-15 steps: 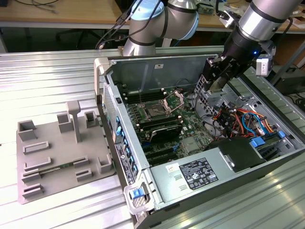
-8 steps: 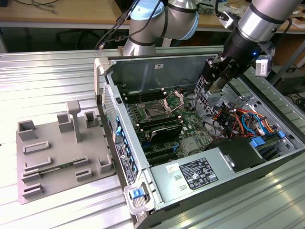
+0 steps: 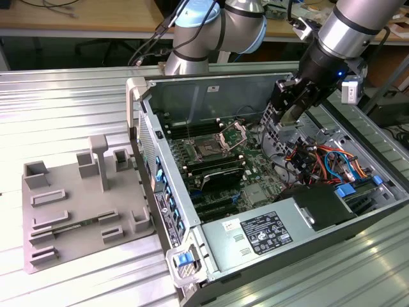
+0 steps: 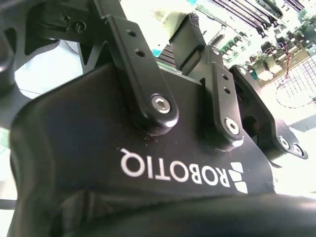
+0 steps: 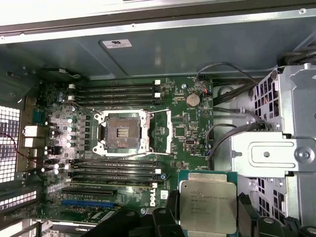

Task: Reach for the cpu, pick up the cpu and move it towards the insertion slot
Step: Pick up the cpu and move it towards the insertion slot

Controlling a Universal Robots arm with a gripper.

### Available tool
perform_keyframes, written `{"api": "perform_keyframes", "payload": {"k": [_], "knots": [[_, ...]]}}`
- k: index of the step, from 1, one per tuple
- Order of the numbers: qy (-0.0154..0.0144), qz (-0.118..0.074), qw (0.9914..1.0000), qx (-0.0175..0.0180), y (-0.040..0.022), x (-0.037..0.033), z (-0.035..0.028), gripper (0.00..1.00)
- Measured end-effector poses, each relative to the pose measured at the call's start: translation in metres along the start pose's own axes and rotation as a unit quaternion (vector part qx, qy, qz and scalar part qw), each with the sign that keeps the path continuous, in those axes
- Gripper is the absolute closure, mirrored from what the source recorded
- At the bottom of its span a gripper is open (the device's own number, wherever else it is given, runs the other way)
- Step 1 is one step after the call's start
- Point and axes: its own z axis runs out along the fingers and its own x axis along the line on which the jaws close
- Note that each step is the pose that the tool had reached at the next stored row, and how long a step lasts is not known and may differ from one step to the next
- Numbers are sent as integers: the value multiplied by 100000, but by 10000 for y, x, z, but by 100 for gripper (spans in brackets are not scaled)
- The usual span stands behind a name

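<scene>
Gripper (image 3: 293, 115) hangs inside the open computer case (image 3: 192, 80), fingers (image 5: 245, 210) closed on the chip (image 5: 207, 206), which is held flat between them above the green board (image 5: 182, 123). Socket (image 5: 122, 132) sits apart from the chip, its metal frame (image 5: 163, 131) swung open, dark centre exposed.

Silver-grey tubular arm (image 3: 348, 25) with pale blue joint caps, black hand (image 3: 291, 105).
</scene>
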Motion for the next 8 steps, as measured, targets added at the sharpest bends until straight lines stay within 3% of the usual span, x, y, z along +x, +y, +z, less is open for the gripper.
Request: {"api": "perform_keyframes", "payload": {"k": [2, 4, 8], "knots": [[-2, 0, 100000, -1, -1, 0, 13, 45], [0, 1, 100000, 2, -9, 0, 85, 45], [0, -1, 100000, 2, -9, 0, 89, 45]]}}
